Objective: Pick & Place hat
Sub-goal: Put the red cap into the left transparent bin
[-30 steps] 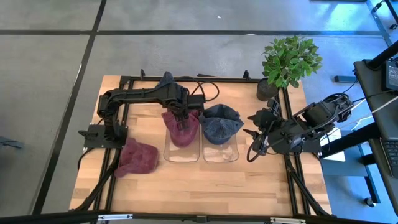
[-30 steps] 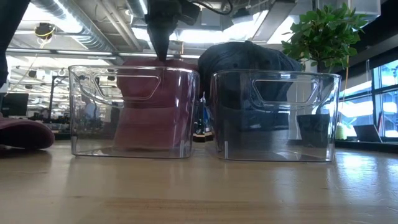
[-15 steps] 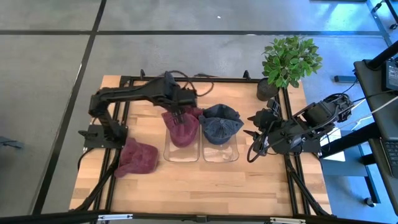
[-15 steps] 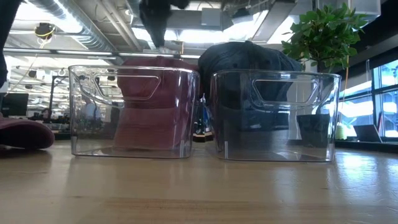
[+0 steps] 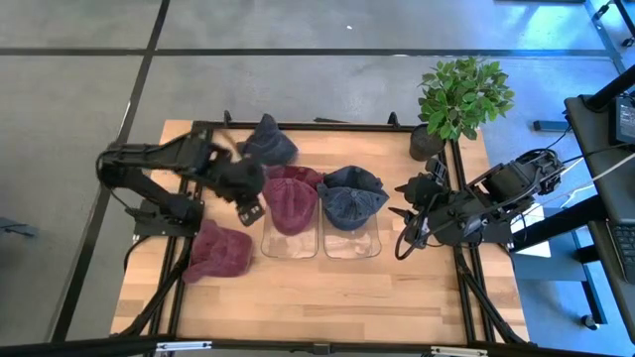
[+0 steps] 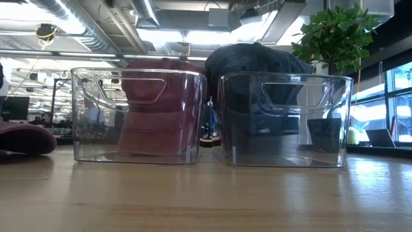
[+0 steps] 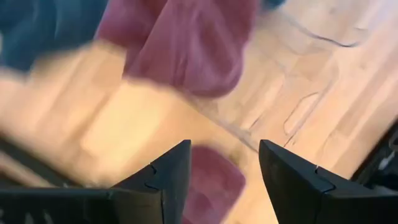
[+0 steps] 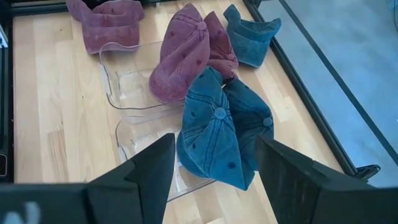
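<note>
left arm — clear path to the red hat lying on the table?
Probably yes. The left end effector, open and empty, is moving well above the table, and the red hat lies loose on the table, outside the bins, with nothing on top of it.

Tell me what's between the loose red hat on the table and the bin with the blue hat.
In the high view, the clear bin holding a red hat sits between the loose red hat and the blue hat's bin.
</note>
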`<state>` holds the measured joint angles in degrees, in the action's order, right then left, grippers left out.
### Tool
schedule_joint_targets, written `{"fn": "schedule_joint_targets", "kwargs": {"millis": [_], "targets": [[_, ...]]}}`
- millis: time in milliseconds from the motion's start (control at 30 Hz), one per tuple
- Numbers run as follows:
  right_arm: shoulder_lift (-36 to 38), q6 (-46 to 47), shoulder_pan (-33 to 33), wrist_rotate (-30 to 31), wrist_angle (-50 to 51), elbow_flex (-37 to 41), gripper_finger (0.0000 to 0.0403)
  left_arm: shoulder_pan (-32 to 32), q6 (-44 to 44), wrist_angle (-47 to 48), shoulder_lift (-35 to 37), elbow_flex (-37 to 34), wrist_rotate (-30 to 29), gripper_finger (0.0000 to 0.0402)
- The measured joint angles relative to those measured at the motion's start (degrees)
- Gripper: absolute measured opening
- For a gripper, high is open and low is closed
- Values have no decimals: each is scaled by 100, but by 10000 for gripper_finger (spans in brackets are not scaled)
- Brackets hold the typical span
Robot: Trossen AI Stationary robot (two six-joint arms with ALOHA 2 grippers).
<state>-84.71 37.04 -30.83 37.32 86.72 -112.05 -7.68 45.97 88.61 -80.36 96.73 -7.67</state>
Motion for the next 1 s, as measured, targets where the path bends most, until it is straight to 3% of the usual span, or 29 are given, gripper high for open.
{"fn": "schedule_joint_targets", "kwargs": {"millis": [133, 433, 767, 1000], "targets": [[0, -132, 0, 6, -2, 0, 222, -731, 1811, 56, 496, -888, -267, 182], [0, -304, 0, 9, -15, 0, 222, -2030, 4951, 53, 858, -2742, 169, 182], [0, -302, 0, 9, -24, 0, 222, -2650, 6447, -1681, 827, -4242, 362, 182], [0, -291, 0, 7, -35, 0, 222, -2913, 6894, -2671, 826, -4883, 385, 185]]}}
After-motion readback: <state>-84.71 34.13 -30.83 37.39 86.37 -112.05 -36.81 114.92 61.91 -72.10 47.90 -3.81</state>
